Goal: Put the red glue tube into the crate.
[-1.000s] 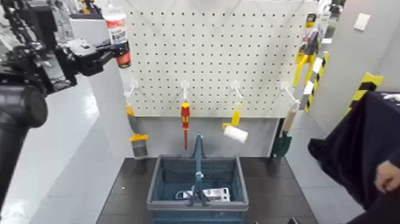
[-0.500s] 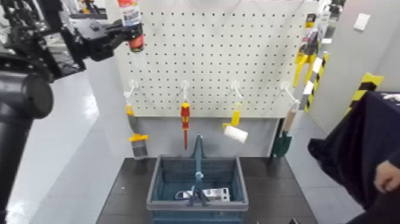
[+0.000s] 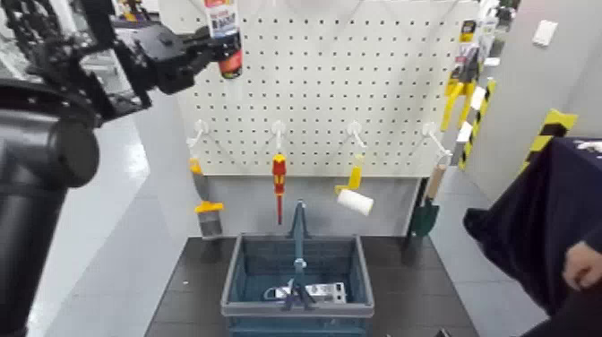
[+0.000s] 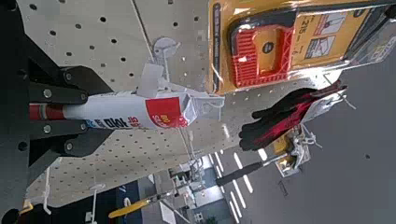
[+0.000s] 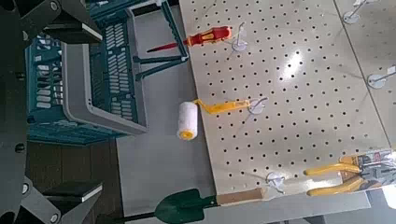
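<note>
The left gripper (image 3: pixel 213 49) was raised high at the top left of the pegboard (image 3: pixel 358 81), its fingers clamped on the tube (image 3: pixel 224 31), which stood roughly upright in front of the board with its upper end cut off by the head view's edge. In the left wrist view the tube (image 4: pixel 121 112) lay between the two black fingers (image 4: pixel 56 93), its red label and white tip sticking out past them toward the board, with a packaged tool (image 4: pixel 289 42) and a dark glove (image 4: pixel 289 112) hanging beyond. Well below, the crate (image 3: pixel 298 309) sat on the dark table (image 3: pixel 179 314), handle (image 3: pixel 298 242) upright, with a small pale item (image 3: pixel 313 291) lying in its bottom. On the board's hooks above the crate hung a brush (image 3: pixel 206 211), a screwdriver (image 3: pixel 279 179), a paint roller (image 3: pixel 354 197) and a trowel (image 3: pixel 428 211). The right gripper (image 5: pixel 37 112) was outside the head view (only its own wrist view showed it), spread open, with the crate (image 5: pixel 84 75) near it and the roller (image 5: pixel 189 119) and screwdriver (image 5: pixel 201 39) on the board beyond. A person's dark sleeve (image 3: pixel 537 233) and hand (image 3: pixel 582 264) showed at the right edge.
</note>
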You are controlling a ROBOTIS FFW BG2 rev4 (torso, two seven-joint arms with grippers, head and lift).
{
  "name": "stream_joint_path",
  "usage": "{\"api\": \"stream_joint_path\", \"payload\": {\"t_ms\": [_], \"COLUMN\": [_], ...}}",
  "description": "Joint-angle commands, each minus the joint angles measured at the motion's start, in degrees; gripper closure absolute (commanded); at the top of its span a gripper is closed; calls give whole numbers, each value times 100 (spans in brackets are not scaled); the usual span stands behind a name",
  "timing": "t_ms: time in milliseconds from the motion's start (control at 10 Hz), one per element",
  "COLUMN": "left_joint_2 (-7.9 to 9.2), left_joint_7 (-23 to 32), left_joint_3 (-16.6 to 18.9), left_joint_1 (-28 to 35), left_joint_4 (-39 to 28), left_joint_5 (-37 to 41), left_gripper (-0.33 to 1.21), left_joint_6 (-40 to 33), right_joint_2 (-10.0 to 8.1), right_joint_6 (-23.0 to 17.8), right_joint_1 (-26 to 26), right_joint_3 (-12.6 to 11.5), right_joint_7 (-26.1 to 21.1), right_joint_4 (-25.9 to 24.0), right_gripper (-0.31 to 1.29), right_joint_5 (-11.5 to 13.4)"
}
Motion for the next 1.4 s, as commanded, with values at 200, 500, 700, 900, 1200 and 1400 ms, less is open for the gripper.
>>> {"api": "stream_joint_path", "payload": {"t_ms": [200, 500, 700, 900, 1200, 1400], "left_joint_2": [-214, -407, -478, -495, -478, -487], "left_joint_7": [67, 181, 190, 181, -4, -39], "left_joint_3": [-273, -247, -396, -431, -501, -528], "left_joint_1": [387, 1055, 1389, 1696, 1723, 1723], "left_joint_4": [144, 153, 443, 733, 1445, 1770], "left_joint_5": [195, 345, 415, 424, 336, 274], "left_gripper": [112, 112, 112, 112, 112, 112], "left_joint_6": [68, 287, 375, 463, 411, 402], "right_joint_2": [8, 17, 8, -9, -9, -9], "right_joint_6": [7, 16, 16, 16, 16, 16], "right_joint_1": [0, 0, 0, 0, -9, -9], "right_joint_3": [35, 43, 61, 79, 79, 61], "right_joint_7": [0, 0, 0, 0, 0, 0], "right_joint_4": [4, 4, 12, 4, 12, 21], "right_gripper": [18, 18, 18, 18, 18, 18], "right_joint_5": [0, 0, 0, -9, -18, -27]}}
